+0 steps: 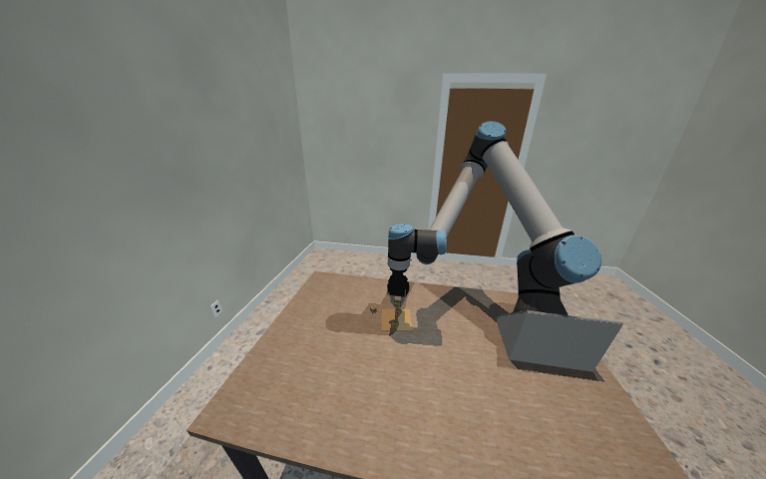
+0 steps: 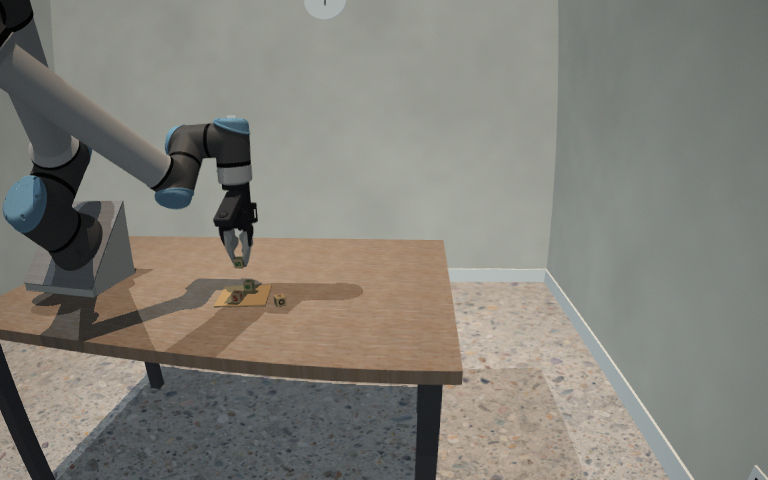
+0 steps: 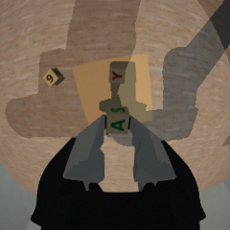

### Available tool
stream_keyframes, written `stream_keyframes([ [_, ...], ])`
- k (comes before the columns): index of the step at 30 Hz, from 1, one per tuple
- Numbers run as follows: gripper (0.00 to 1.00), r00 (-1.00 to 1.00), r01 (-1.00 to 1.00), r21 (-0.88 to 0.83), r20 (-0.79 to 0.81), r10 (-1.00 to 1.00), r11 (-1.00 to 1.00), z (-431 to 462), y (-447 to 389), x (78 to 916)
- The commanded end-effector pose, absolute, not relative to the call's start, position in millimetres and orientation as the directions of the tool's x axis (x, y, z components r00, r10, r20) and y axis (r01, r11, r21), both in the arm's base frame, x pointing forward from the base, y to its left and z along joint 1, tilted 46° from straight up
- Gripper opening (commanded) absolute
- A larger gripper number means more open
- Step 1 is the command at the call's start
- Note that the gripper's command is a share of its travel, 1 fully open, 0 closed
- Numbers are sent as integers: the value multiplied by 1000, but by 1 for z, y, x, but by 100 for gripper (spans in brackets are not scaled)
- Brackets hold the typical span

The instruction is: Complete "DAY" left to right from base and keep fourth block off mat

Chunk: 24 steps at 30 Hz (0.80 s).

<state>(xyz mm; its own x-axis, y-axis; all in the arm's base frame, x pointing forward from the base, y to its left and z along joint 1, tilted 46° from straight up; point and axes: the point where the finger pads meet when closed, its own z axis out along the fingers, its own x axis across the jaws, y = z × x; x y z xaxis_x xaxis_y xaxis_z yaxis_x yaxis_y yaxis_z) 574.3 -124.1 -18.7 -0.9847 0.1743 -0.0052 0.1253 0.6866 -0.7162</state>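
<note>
Gripper (image 3: pixel 118 126): we grip the A block (image 3: pixel 118 126), held above the mat (image 3: pixel 91 81).
Y block (image 3: pixel 117 75): on the mat.
9 block (image 3: pixel 52 77): off it.

Wooden table (image 2: pixel 339 316) on dark legs (image 2: pixel 428 430), standing on speckled terrazzo floor (image 2: pixel 509 396). Grey-green walls with pale baseboard (image 1: pixel 169 378). Brown door (image 1: pixel 480 169) in pale frame, closed. Wall outlet (image 1: pixel 215 307) low on one wall. Round white fixture (image 2: pixel 324 6) high on another.
</note>
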Motion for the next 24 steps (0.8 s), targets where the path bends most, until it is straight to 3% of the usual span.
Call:
stream_keyframes([
  [1,5,-985,125,-716,-7,173,687,-28,-134,573],
  [24,5,-985,125,-716,-7,173,687,-72,-178,566],
])
